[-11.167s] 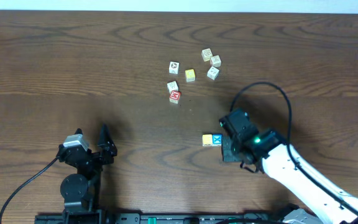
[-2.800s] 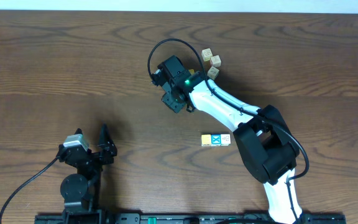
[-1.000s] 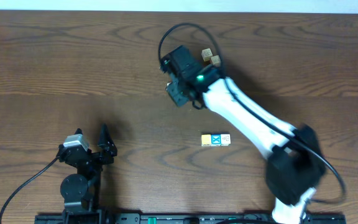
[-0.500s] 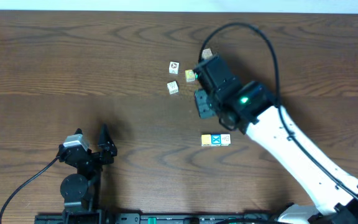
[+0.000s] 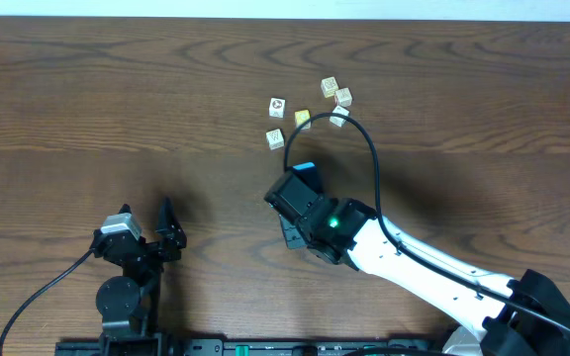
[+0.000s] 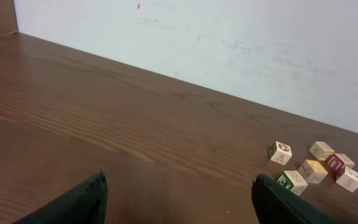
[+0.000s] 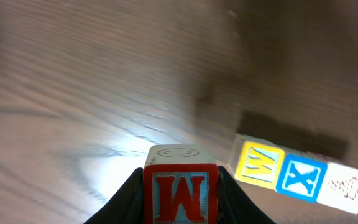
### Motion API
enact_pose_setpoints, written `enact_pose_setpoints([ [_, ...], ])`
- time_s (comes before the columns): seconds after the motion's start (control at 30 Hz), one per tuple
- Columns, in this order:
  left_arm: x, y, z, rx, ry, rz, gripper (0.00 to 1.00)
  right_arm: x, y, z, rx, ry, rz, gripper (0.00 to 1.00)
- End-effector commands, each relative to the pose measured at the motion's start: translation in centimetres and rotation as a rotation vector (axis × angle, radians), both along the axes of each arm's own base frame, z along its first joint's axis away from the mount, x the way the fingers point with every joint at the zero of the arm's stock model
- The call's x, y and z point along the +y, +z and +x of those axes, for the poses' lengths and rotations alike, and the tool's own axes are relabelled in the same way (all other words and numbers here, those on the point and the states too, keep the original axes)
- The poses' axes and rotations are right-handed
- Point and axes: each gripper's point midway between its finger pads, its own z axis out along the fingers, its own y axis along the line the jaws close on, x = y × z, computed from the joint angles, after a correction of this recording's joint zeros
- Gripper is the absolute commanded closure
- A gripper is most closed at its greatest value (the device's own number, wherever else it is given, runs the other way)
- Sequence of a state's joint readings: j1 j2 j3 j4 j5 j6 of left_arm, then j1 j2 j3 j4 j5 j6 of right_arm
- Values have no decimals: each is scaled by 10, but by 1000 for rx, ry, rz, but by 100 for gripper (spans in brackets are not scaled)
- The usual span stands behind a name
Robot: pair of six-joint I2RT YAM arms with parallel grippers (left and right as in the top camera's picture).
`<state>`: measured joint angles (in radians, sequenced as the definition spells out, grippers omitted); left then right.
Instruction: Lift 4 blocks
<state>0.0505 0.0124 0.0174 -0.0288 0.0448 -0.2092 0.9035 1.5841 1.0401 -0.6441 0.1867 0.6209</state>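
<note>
Over brown bench [image 5: 117, 99], bringing red block [image 7: 180, 186], pinched in right claw [image 7: 180, 205], from far cluster [image 5: 303, 119] beside row of three [image 7: 300, 178], completing four; left claw [image 6: 179, 186] gaping wide.

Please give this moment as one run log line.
right claw: shut on red block | left claw: open, empty | row: yellow block, blue X block, whitish block, touching

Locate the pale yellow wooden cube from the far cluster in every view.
Overhead: pale yellow wooden cube, upper centre, mid-cluster.
Left wrist: same cube, lower right.
Right wrist: not in it.
Landmark: whitish wooden cube at the cluster's near edge, in overhead and left wrist.
</note>
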Motion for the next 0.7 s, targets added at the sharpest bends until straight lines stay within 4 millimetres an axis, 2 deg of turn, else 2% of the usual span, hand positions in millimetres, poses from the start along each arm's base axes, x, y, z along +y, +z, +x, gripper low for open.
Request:
enact_pose_setpoints([
  [0.0, 5, -16, -1, 54, 28, 7, 25, -11, -18, -1, 12, -82, -29, 85],
  [0.27, 5, -16, -1, 54, 28, 7, 25, -9, -35, 0, 29, -79, -51, 84],
  [0.47, 5, -16, -1, 55, 28, 7, 25, -8, -57, 0, 57, -78, -86, 85],
  [0.67, 5, -16, -1, 54, 28, 7, 25, -7, -61, 2, 56, -78, -85, 81],
])
